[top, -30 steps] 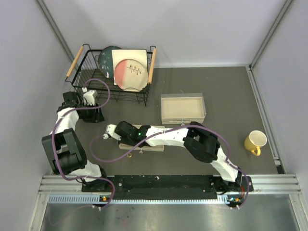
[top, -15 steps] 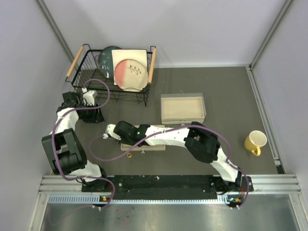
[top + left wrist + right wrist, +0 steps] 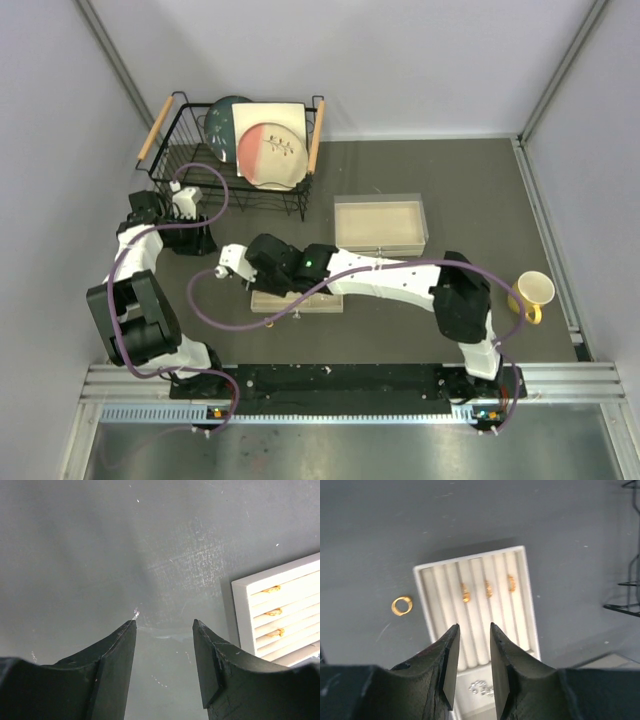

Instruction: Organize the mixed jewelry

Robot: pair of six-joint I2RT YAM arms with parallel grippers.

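Rings (image 3: 487,587) fill three tray (image 3: 470,557) slots; one loose ring (image 3: 401,605) lies on its near side; we must centre the right gripper (image 3: 473,627), fingers parted and empty, over it; left gripper (image 3: 164,622) gapes idle.

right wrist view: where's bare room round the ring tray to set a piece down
Bare table beyond the tray's far edge, and the strip between tray and rack wires. Inside, the slots left of the three rings are free. Crowded: a loose ring lies on the tray's other side, and silver pieces sit in the near compartment.
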